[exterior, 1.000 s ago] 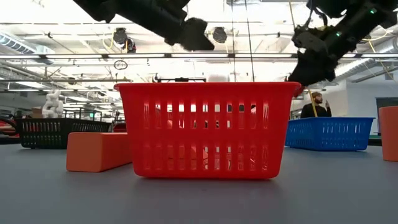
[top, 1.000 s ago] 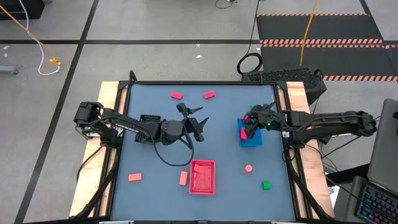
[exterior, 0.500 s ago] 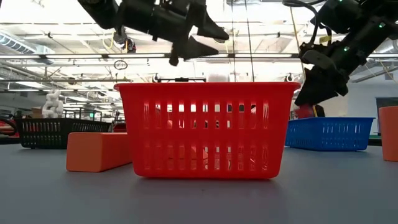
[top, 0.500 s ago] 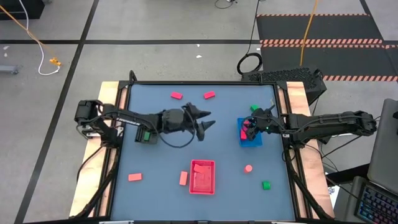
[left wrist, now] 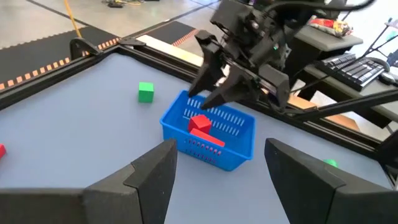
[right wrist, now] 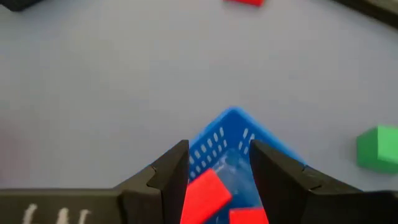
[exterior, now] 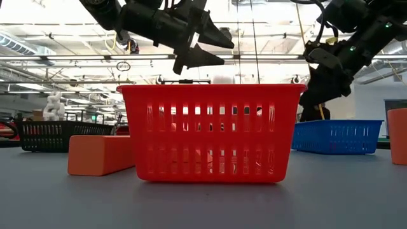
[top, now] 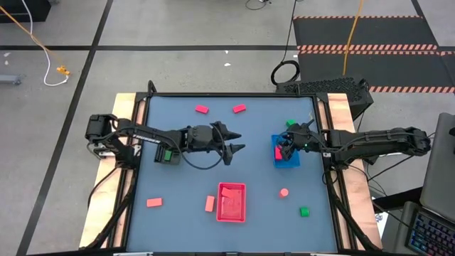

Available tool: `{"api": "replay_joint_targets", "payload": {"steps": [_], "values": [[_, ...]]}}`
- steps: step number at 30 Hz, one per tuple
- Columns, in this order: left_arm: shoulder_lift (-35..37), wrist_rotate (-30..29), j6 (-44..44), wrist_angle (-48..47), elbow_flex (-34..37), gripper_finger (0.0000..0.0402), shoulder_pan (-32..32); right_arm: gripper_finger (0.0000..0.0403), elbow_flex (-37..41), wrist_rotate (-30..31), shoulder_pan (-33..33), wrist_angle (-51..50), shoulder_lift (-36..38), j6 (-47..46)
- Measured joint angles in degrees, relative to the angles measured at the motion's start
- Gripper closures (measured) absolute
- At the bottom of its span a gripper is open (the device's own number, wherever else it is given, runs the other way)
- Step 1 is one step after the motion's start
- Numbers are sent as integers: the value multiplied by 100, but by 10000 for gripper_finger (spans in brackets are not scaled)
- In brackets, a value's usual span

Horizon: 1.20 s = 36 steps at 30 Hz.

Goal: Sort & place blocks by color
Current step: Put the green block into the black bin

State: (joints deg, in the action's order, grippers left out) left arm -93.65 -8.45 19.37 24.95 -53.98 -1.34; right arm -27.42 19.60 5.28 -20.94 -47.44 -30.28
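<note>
Blue-grey table (top: 178, 178), three trays. The right gripper (top: 286, 146) has spread its fingers over the blue tray (left wrist: 205, 149) since a second ago, and its magenta-red block (right wrist: 205, 198) now lies inside, so that drop looks done. The left gripper (top: 240, 141) has turned its wrist above mid-table, wide and empty. Count: two reds in blue; loose are two magenta (top: 202, 109), two green (top: 304, 211) and three salmon (top: 154, 203). The black tray (top: 168, 155) is under the left arm. I can't count what's in the red tray.
</note>
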Motion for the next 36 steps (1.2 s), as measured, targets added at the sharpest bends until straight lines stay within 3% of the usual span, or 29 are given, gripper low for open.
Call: {"api": "replay_joint_targets", "payload": {"steps": [8,21,27,36], "values": [[0,-4,-360,-4,0,158,-5,238,-719,140,745,-824,-325,431],[0,-144,-565,-129,0,158,-217,238,-1820,110,2289,-899,-1245,1815],[0,-144,-584,-287,0,158,-267,238,-2229,-233,2907,-1054,-1786,2139],[0,-144,-618,-387,0,158,-270,238,-2666,-777,3618,-2360,-2822,2201]]}}
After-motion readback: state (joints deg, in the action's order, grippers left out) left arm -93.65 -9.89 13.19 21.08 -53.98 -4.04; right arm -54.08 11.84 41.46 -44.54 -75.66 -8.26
